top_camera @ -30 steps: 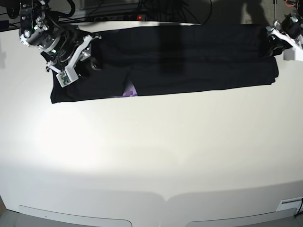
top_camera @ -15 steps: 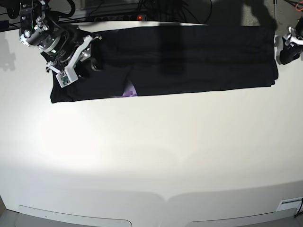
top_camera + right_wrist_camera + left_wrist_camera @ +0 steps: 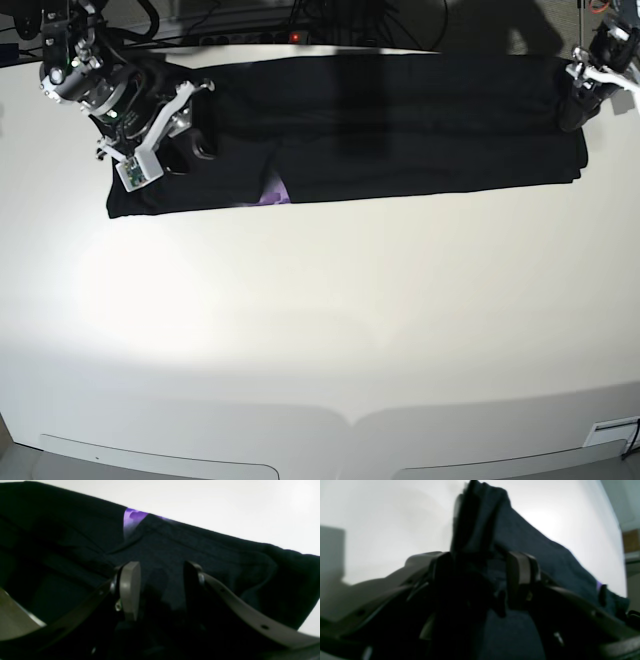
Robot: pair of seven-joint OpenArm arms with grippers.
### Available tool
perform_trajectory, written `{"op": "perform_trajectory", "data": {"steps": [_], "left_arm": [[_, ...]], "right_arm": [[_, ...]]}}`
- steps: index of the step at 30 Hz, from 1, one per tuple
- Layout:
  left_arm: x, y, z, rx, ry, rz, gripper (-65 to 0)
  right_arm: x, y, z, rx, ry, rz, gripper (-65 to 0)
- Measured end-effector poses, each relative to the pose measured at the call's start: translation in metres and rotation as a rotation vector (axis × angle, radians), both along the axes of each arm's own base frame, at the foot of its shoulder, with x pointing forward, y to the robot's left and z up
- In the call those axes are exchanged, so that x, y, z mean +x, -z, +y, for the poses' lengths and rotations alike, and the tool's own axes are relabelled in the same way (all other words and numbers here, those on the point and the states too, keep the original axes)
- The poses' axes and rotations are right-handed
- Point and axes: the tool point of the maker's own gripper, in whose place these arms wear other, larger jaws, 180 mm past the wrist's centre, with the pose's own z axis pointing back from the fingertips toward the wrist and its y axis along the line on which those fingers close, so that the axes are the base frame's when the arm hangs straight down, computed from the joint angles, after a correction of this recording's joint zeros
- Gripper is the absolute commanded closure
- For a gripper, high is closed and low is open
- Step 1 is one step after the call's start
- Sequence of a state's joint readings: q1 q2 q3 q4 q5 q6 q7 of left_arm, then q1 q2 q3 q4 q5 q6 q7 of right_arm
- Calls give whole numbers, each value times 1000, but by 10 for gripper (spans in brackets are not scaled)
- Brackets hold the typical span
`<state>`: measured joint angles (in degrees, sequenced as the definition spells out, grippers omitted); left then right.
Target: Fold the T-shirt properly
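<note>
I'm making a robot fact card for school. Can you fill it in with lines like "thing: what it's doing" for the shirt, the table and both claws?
T-shirt: black, folded into a long band across the far side of the table
print: a bit of purple peeking out at the near edge
table: white
left claw: open, at one end of the shirt, cloth below its fingers
right claw: open, over the other end

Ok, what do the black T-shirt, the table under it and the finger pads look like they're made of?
The large black short-sleeved T-shirt: soft knit cloth, matte, judging by its limp folds and fine weave; a purple print patch peeks out. The wide white table: smooth and hard, faintly glossy, given the soft glare; possibly laminate. The right end effector finger pads: dull grey, probably moulded plastic or rubber.
</note>
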<state>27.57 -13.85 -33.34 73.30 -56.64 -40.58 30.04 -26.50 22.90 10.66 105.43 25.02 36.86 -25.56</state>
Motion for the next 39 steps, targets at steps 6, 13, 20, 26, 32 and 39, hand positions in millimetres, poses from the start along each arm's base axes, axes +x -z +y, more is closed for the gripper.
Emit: {"op": "perform_trajectory", "data": {"steps": [6, 13, 20, 26, 32, 39], "left_arm": [[13, -1, -14, -37, -14, -38, -319], [25, 0, -24, -48, -12, -51, -181], [28, -2, -12, -14, -85, -93, 0], [31, -8, 0, 21, -85, -106, 0], [39, -25, 40, 189, -33, -117, 0], [42, -37, 20, -19, -3, -111, 0]], "right_arm": [[-1, 0, 0, -3, -1, 3, -285], [-2, 2, -1, -10, -2, 15, -285], [-3, 3, -1, -13, -3, 20, -284], [-1, -2, 4, 8, -27, -11, -284], [0, -5, 7, 24, -38, -30, -284], [0, -6, 11, 39, -32, -33, -284]]}}
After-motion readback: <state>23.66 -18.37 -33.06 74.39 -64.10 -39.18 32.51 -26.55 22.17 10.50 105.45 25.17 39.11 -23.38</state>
